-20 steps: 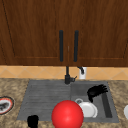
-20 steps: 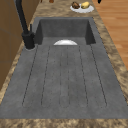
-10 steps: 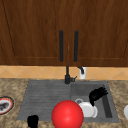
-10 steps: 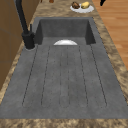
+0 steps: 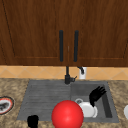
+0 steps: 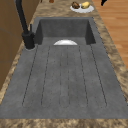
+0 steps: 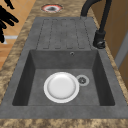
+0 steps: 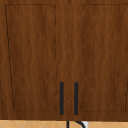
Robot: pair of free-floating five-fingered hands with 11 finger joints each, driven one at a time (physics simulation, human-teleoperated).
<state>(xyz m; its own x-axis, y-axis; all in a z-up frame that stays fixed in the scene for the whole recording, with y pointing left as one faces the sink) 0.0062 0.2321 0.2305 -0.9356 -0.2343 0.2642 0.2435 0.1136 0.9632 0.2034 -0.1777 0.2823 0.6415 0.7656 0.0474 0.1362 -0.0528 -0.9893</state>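
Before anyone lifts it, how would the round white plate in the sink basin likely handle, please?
The round white plate looks rigid and glossy, so probably slippery. It lies flat on the dark grey sink basin floor, so fingers may struggle to get under its rim.

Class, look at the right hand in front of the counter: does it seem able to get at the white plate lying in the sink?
Probably yes: the right hand, fingers spread, hovers in front of the counter's edge, short of the white plate, which lies uncovered on the sink floor.
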